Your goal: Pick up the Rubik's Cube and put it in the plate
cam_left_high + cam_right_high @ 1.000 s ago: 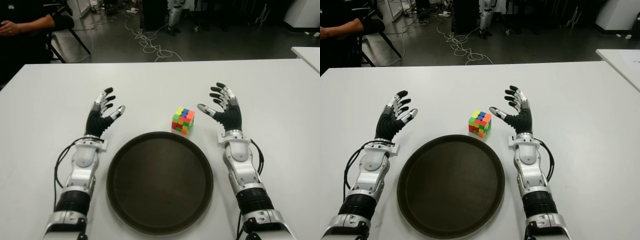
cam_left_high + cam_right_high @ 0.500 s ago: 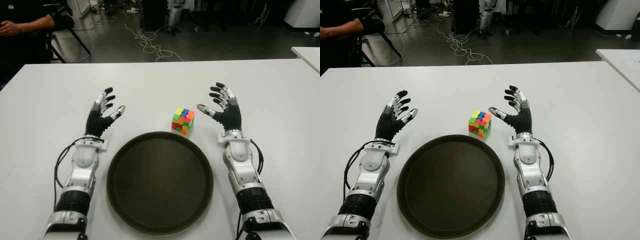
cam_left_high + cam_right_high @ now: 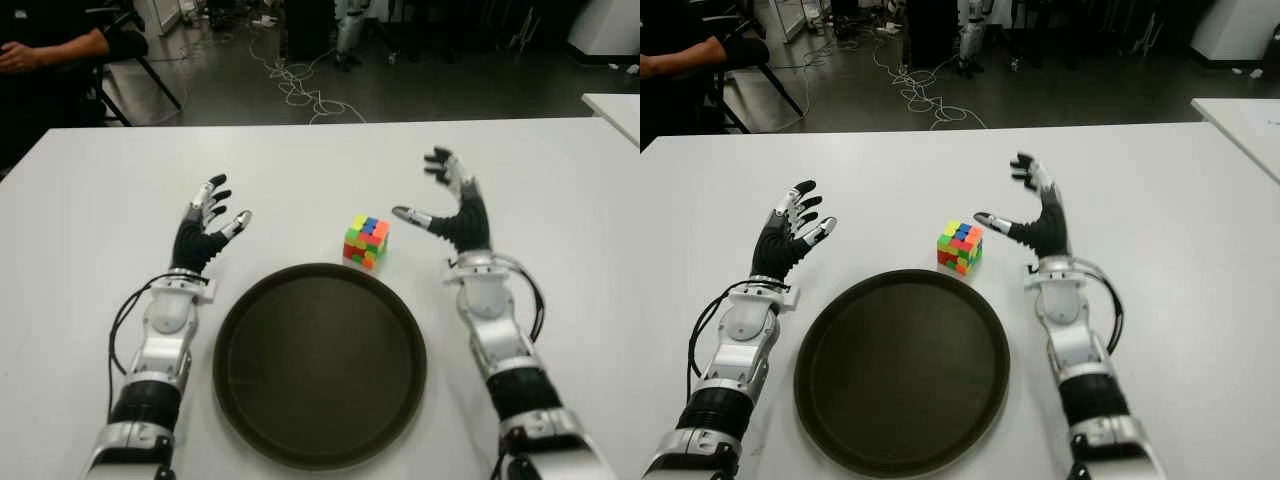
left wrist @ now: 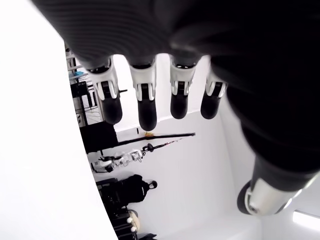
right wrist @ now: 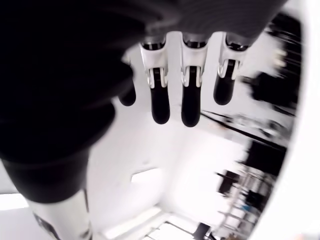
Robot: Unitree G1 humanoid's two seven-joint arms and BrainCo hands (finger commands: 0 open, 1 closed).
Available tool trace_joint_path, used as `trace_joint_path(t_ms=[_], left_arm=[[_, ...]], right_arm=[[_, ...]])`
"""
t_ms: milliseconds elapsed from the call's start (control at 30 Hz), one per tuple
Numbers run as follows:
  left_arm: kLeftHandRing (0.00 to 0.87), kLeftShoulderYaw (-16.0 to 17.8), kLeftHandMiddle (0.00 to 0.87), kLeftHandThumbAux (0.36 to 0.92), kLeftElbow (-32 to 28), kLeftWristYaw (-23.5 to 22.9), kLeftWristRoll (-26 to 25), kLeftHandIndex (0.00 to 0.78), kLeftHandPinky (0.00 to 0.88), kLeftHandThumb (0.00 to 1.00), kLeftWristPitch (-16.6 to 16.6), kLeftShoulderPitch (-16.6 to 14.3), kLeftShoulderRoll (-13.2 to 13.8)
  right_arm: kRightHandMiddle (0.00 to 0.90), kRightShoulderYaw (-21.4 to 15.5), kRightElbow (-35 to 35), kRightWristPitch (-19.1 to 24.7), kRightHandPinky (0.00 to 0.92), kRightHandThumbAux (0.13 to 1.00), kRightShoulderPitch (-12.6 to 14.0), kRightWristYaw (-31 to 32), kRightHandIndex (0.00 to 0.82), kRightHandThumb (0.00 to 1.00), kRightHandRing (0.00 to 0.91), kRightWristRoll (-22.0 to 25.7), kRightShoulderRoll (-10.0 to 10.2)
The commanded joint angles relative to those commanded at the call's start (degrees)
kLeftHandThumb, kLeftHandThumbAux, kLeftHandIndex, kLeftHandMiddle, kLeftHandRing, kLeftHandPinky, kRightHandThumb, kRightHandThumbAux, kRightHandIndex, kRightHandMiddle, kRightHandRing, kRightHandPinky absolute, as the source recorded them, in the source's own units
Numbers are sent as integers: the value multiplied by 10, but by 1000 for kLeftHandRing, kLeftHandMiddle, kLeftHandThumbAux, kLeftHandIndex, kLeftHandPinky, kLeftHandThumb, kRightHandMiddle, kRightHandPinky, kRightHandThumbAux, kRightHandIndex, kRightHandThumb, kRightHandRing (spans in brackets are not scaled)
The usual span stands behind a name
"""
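Rubik's Cube (image 3: 366, 241) sits on the table (image 3: 560, 170) just beyond the plate (image 3: 320, 365) (rigid, light, slick-faced); best pinched across opposite faces. Right hand (image 3: 452, 210) hovers beside it, fingers spread, empty; left hand (image 3: 205, 230) idle, open.

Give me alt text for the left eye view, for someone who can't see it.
A Rubik's Cube sits on a white table, just beyond a round dark plate. The open right hand is raised beside it; the open left hand shows left of the plate.
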Motion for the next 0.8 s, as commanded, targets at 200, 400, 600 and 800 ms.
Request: trace_joint_path(t_ms=[200,400,600,800], left_arm=[[87,0,90,669,-10,-4,-3,76,117,124,3,5,-2],[88,0,91,693,-12,0,1,77,113,124,4,6,-3],[94,0,97,691,-14,0,2,79,118,125,7,7,-1],[94,0,97,681,-26,-5,-3,77,115,127,14,13,-3]], right_arm=[[207,40,-4,-4,304,771,-36,19,135,1,246,-60,-44],[192,100,-36,57,271,752,-75,114,121,0,232,-146,-115],[205,146,-82,96,267,759,-97,221,132,0,237,-181,-152],[198,175,-122,128,249,784,-97,308,124,0,224,-189,-173]])
